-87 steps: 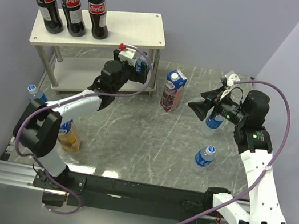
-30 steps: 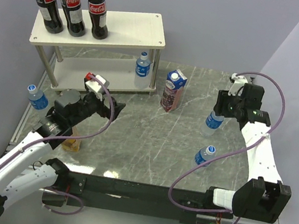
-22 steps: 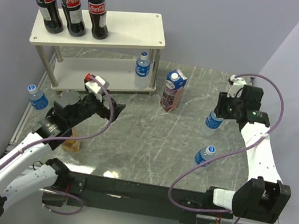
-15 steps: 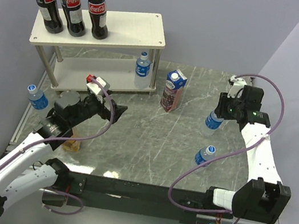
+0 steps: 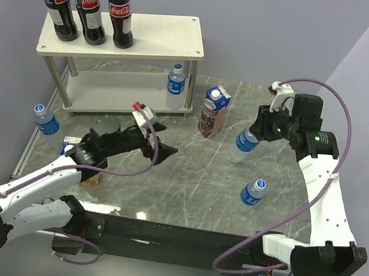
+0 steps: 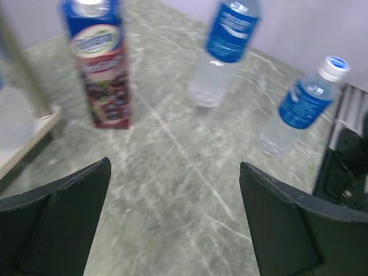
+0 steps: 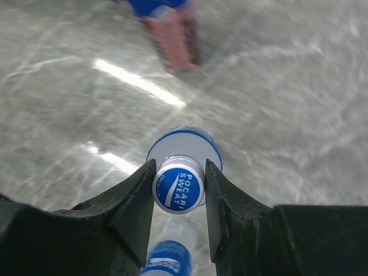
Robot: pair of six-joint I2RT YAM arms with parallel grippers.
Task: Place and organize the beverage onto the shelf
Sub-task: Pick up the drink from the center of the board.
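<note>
R jaws pinch the blue cap (image 7: 178,187) of a Pocari Sweat water btl (image 5: 246,140), one jaw on each side. That btl hangs tilted below them, over the right half of the grey marble bench (image 5: 184,181), base low over the surface; we can't tell if it touches. L jaws are spread wide w/ nothing between, held over the bench left of centre, and the L fingers (image 6: 63,221) frame the wrist view. The shelf (image 5: 167,35) sits at back left. Three cola bottles (image 5: 87,3) stand in a row on the left end of its top board. A 2nd water btl (image 5: 174,86) stands upright at the right end of the lower board. The purple juice carton (image 5: 212,112) stands on the bench just right of the shelf, between it and the held btl. A 3rd water btl (image 5: 253,192) stands upright on the bench, nearer the front, right side. A 4th water btl (image 5: 47,119) is at the bench's left edge, in front of the shelf. We see the yellow carton (image 5: 86,176) only in part, under the L arm (image 5: 41,181), front left.
</note>
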